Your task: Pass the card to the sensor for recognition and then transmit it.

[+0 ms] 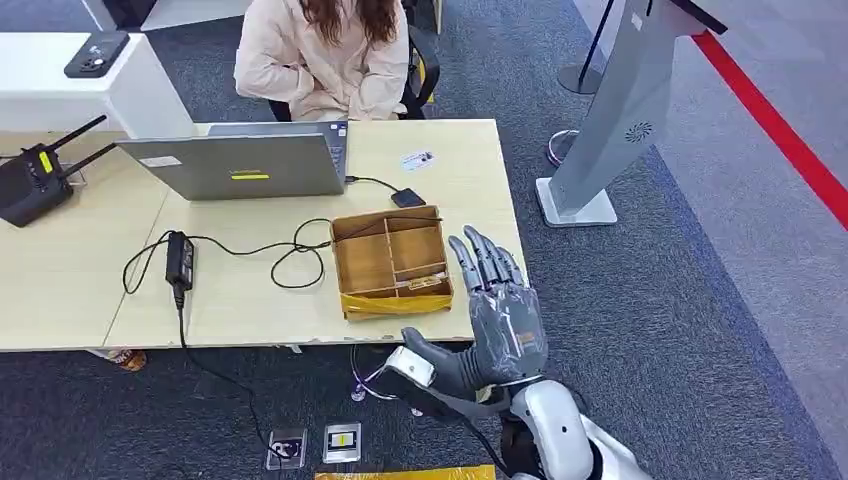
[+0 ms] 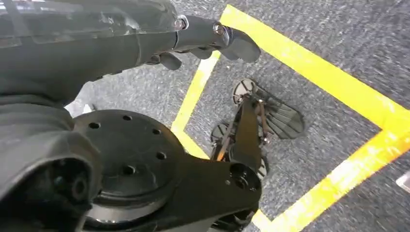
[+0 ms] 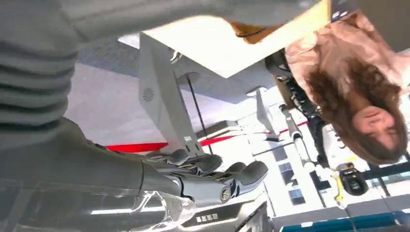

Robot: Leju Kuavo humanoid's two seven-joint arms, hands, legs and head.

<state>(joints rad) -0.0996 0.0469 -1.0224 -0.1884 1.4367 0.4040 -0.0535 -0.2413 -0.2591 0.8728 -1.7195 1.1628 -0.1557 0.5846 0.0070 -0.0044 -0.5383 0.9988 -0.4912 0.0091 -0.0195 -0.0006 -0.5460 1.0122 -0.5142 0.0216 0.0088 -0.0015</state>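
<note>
A small white card (image 1: pixel 418 159) lies flat on the far right part of the wooden table (image 1: pixel 250 300), close to a person seated behind it. A small black sensor pad (image 1: pixel 407 197) on a cable sits just in front of the card. My right hand (image 1: pixel 497 318) is raised by the table's near right corner, beside a wooden compartment box (image 1: pixel 390 262). Its fingers (image 3: pixel 208 166) are stretched out and apart, with nothing in them. My left hand (image 2: pixel 203 41) hangs over the grey floor and holds nothing. Thin flat items (image 1: pixel 424 285) lie in the box's front compartment.
A grey laptop (image 1: pixel 240 165), a black power adapter (image 1: pixel 180 256) with looped cables and a black router (image 1: pixel 32 178) share the table. The person (image 1: pixel 325 55) sits behind it. A grey kiosk stand (image 1: pixel 610 120) rises at the right. Yellow tape (image 2: pixel 309 63) marks the floor.
</note>
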